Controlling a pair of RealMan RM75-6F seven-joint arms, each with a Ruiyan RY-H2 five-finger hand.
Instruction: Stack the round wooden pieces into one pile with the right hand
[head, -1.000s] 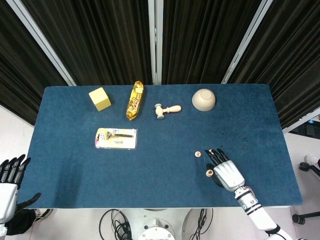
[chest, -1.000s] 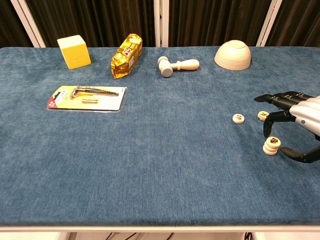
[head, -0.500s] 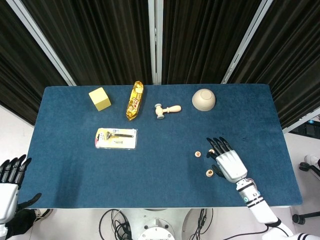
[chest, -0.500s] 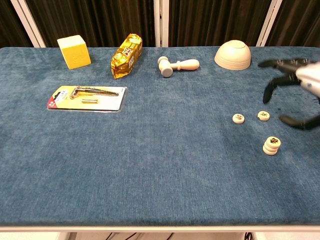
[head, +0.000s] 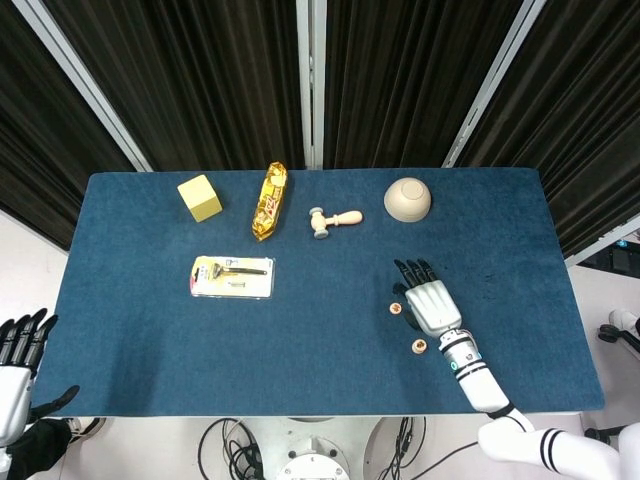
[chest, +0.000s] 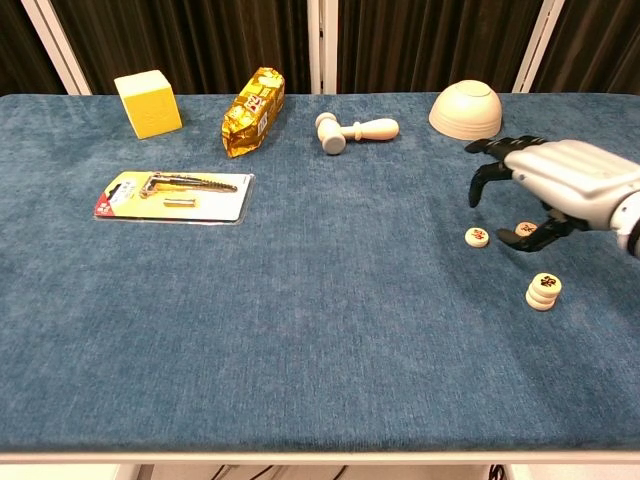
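Now right hand (chest: 560, 190) above two loose wooden pieces (chest: 477, 236), fingers (chest: 484, 176) spread wide, empty.

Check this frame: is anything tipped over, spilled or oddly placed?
Only the beige bowl at the table's far right, lying upside down. The small stack of wooden pieces stands straight, and nothing looks spilled or damaged.
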